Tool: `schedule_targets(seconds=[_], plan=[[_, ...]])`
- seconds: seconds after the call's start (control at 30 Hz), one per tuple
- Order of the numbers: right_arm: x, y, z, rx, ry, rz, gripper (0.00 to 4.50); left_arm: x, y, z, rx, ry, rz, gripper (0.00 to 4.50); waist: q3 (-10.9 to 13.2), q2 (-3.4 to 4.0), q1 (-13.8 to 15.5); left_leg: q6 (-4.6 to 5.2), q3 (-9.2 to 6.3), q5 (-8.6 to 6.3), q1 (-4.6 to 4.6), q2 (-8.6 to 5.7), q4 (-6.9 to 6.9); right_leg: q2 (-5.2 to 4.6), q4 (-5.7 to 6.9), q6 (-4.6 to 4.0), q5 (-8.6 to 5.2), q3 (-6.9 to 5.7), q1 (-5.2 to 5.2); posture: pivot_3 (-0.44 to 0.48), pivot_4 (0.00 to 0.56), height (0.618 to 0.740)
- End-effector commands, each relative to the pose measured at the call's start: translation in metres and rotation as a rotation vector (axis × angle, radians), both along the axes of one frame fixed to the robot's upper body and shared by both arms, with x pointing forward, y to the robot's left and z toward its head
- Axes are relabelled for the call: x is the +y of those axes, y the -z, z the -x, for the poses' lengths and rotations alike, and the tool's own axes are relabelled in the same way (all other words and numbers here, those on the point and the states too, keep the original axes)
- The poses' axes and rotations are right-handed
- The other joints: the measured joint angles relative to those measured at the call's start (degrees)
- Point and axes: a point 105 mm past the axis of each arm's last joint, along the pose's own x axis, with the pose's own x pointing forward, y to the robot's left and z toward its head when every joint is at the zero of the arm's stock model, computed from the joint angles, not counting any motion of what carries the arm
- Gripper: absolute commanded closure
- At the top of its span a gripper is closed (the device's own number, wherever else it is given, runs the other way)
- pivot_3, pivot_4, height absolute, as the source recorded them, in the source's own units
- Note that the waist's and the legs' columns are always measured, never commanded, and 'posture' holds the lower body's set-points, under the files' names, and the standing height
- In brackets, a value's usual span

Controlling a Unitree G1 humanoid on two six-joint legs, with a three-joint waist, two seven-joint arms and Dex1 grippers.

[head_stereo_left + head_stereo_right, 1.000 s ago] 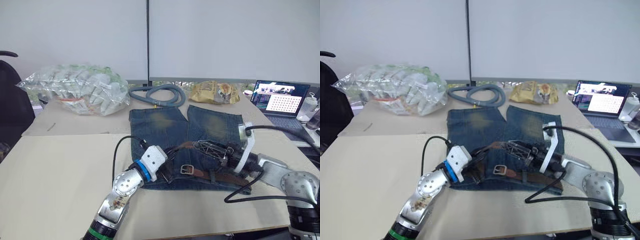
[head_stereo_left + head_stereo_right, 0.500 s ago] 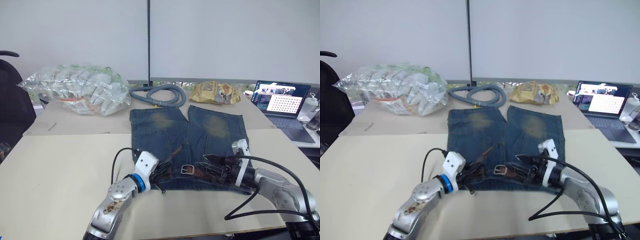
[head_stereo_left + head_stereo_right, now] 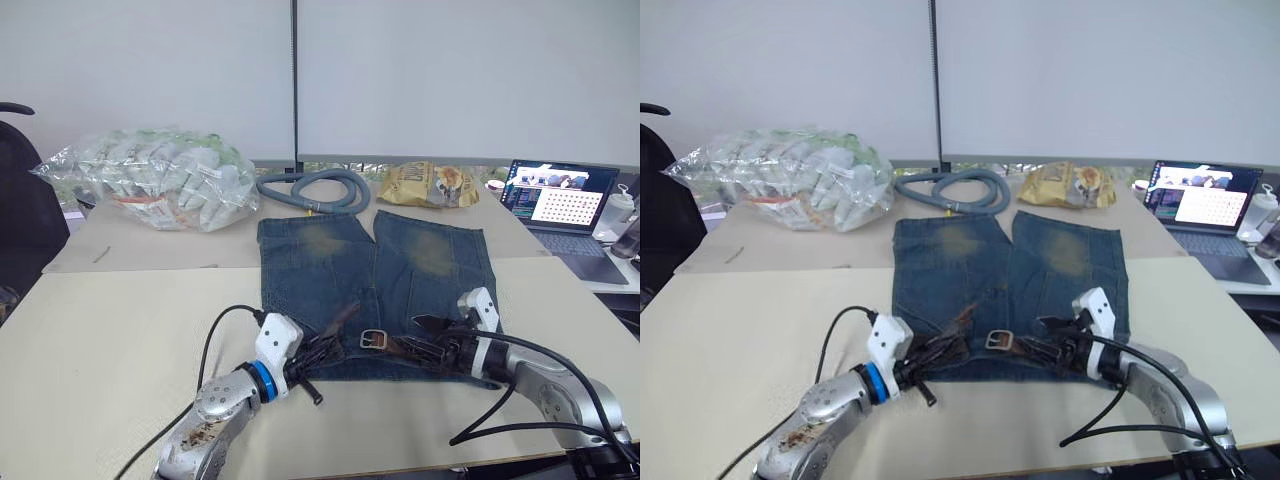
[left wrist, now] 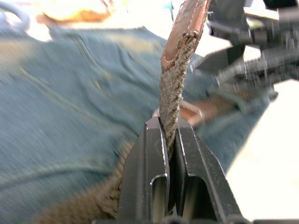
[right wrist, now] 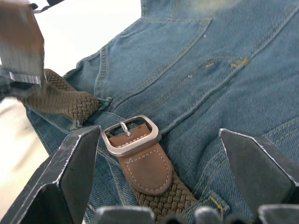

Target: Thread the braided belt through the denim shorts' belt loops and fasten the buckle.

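Note:
The denim shorts [image 3: 330, 265] lie flat on the table, waistband towards me. The braided belt [image 3: 420, 350] runs along that waistband, its silvery buckle [image 3: 373, 339] near the middle. My left gripper [image 3: 312, 352] is shut on the belt's free end, and the leather tip [image 4: 187, 23] sticks up past the fingers [image 4: 152, 154]. My right gripper [image 3: 428, 332] is open just right of the buckle [image 5: 131, 135], a finger [image 5: 70, 163] on each side of the belt. The braid passes under a belt loop [image 5: 103, 101] left of the buckle.
Beyond the shorts lie a grey corrugated hose [image 3: 315, 188], a big clear plastic bag of packets [image 3: 155, 190] and a yellow snack bag [image 3: 432, 185]. An open laptop [image 3: 560, 200] sits at the far right, and a black chair [image 3: 20, 200] stands at the left.
Both arms have drawn back towards me and come down low. The left gripper pulled the belt end leftwards; the right gripper dropped from above the waistband to beside the buckle.

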Motion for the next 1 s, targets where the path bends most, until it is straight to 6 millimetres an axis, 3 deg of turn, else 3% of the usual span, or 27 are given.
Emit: schedule_targets(seconds=[0.03,0.2,0.43,0.7,1.0], plan=[[-0.005,-0.011,0.002,-0.095,-0.009,0.038,0.03,0.001,-0.028,0.002,-0.103,-0.012,0.027,4.50,0.0,0.00,0.0,0.00,-0.01,0.00,0.00,0.00,0.00,0.00,0.00,0.00,0.00,0.00,0.00,0.000,0.150,0.740],[0.000,-0.010,0.003,-0.186,-0.038,0.144,0.03,0.017,-0.040,-0.007,-0.234,-0.046,-0.222,4.50,0.0,0.01,-0.1,-0.09,0.01,0.10,0.00,0.02,0.00,0.17,0.01,-0.01,-0.01,0.02,0.01,0.000,0.150,0.740],[0.012,-0.003,-0.008,-0.283,-0.033,0.237,0.03,0.011,-0.041,-0.016,-0.508,0.032,-0.582,4.50,0.0,0.02,-0.1,-0.53,0.09,0.27,0.00,0.04,-0.06,0.31,-0.01,-0.07,-0.05,0.10,-0.08,0.000,0.150,0.740],[0.026,0.016,-0.009,-0.249,-0.077,0.316,0.03,0.007,-0.032,-0.026,-0.487,-0.009,-0.582,4.50,0.0,0.02,-0.2,-0.66,0.09,0.32,0.00,0.09,-0.07,0.31,0.02,-0.05,-0.04,0.10,-0.09,0.000,0.150,0.740],[0.020,0.025,-0.009,-0.209,-0.074,0.349,0.03,0.009,-0.027,-0.028,-0.445,-0.030,-0.562,4.50,0.0,0.02,-0.1,-0.58,0.07,0.37,0.01,0.08,-0.05,0.31,0.02,-0.04,-0.04,0.09,-0.05,0.000,0.150,0.740]])
